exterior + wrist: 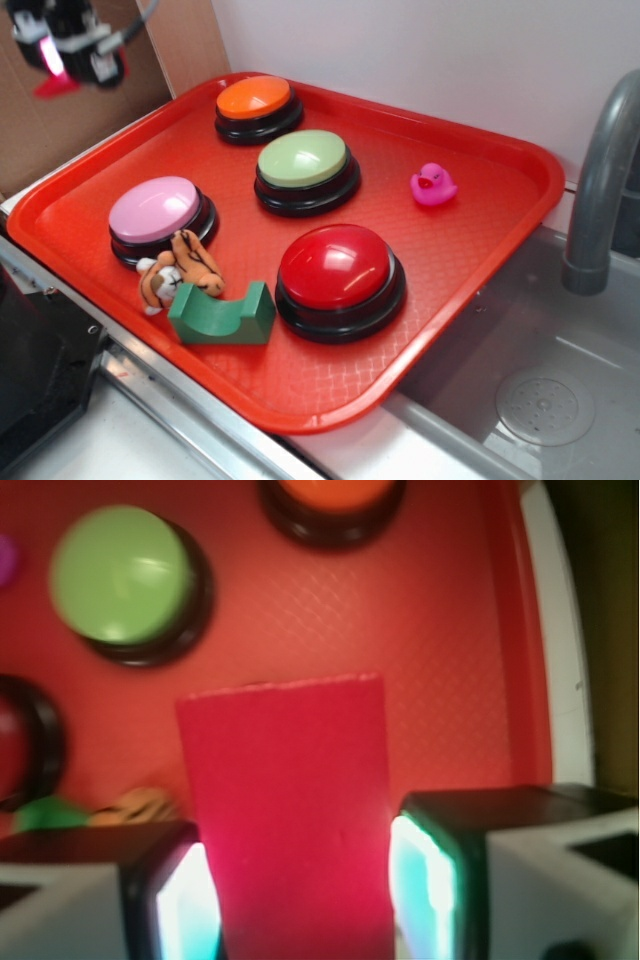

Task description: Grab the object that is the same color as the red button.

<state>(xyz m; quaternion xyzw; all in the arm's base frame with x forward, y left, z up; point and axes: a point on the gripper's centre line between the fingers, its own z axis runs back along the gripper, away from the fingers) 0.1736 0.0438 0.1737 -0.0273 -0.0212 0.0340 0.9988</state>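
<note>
My gripper (57, 68) hangs high over the tray's far left corner, shut on the small red block (55, 84), which sticks out below the fingers. In the wrist view the red block (290, 810) fills the space between my two lit finger pads, and my gripper (300, 900) squeezes it from both sides. The red button (338, 270), a glossy dome on a black base, stands near the tray's front; only its edge (20, 742) shows at the left of the wrist view.
On the red tray (470, 200) stand an orange button (256, 102), a green button (304, 162) and a pink button (158, 212). A pink duck (433, 185), a green arched block (222, 315) and a toy tiger (180, 270) lie there too. A sink and grey faucet (600, 180) are at the right.
</note>
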